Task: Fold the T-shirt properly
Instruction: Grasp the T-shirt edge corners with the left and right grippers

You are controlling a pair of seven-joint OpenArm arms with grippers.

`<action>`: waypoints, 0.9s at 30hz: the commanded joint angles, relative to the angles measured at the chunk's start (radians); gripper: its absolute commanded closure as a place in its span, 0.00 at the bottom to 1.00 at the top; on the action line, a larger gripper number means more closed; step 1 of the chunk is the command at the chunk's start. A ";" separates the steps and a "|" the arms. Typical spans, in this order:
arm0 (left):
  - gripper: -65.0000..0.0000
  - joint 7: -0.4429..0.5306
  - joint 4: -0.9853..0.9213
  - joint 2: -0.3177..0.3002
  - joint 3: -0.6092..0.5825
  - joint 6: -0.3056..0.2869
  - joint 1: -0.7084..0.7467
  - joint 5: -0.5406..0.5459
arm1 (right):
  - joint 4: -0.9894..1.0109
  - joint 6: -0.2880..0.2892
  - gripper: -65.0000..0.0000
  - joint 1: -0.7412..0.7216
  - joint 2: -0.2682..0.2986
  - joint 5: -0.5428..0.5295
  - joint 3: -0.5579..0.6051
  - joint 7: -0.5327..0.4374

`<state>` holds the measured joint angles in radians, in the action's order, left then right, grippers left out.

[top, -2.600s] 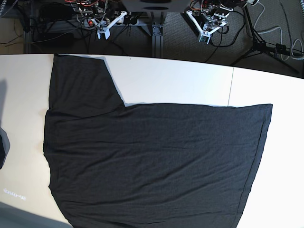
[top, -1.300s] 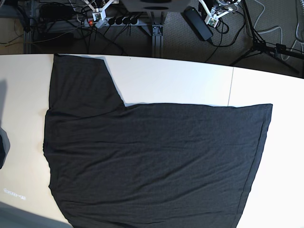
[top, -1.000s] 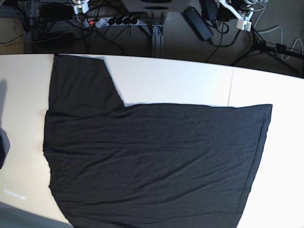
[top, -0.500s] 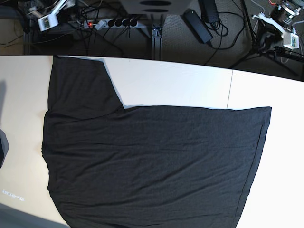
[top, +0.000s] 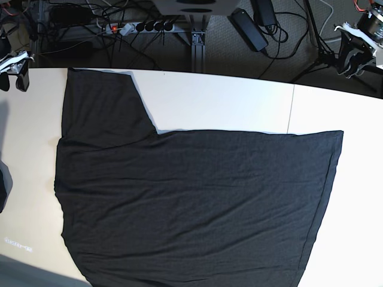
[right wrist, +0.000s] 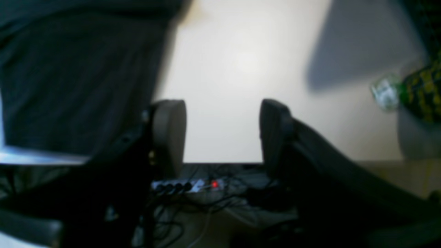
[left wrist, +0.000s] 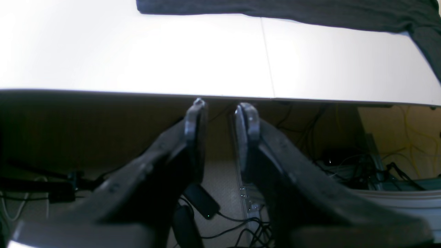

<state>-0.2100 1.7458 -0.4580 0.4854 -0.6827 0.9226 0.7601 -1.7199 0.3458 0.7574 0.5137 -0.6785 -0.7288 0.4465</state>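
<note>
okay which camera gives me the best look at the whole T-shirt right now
The base view. There the T-shirt lies spread flat across the white table, one sleeve reaching toward the far left corner. The left wrist view catches only a dark strip of it along the top edge, and the right wrist view shows a blurred patch at its upper left.

Place: robotics lab.
Table [top: 215, 101]: bare white worktop, ahead of both claws.
Floor: grey carpet under the claws, strewn with cables and a power strip [top: 143, 26].
</note>
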 commanded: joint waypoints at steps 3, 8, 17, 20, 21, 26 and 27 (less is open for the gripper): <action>0.74 0.006 0.014 -0.026 0.009 -0.015 0.014 0.013 | 0.126 0.024 0.48 -0.097 0.037 -0.049 0.008 0.027; 0.74 0.002 0.014 -0.039 0.009 -0.015 0.014 0.013 | 0.222 0.056 0.48 -0.189 0.035 -0.090 0.112 0.075; 0.69 -0.041 0.014 -0.042 0.009 -0.015 0.013 0.010 | 0.224 0.055 0.48 -0.235 -0.038 -0.062 0.310 0.083; 0.57 -0.075 0.016 -0.054 0.009 -0.015 0.006 0.055 | 0.224 0.056 0.48 -0.233 -0.085 -0.062 0.341 0.097; 0.55 -0.080 0.016 -0.060 0.009 -0.015 0.002 0.067 | 0.224 0.056 0.48 -0.233 -0.101 -0.063 0.350 0.105; 0.54 -0.159 0.016 -0.101 0.010 -0.015 -0.067 0.088 | 0.224 0.056 0.48 -0.233 -0.184 -0.063 0.372 0.111; 0.54 -0.184 0.016 -0.113 0.010 -0.015 -0.095 0.090 | 0.224 0.056 0.48 -0.233 -0.198 -0.063 0.375 0.111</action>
<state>-0.4210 1.7466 -0.5518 0.4850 -0.6849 0.8249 0.8310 -1.5055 0.3634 0.5064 0.3172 -0.7712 -0.3664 0.4576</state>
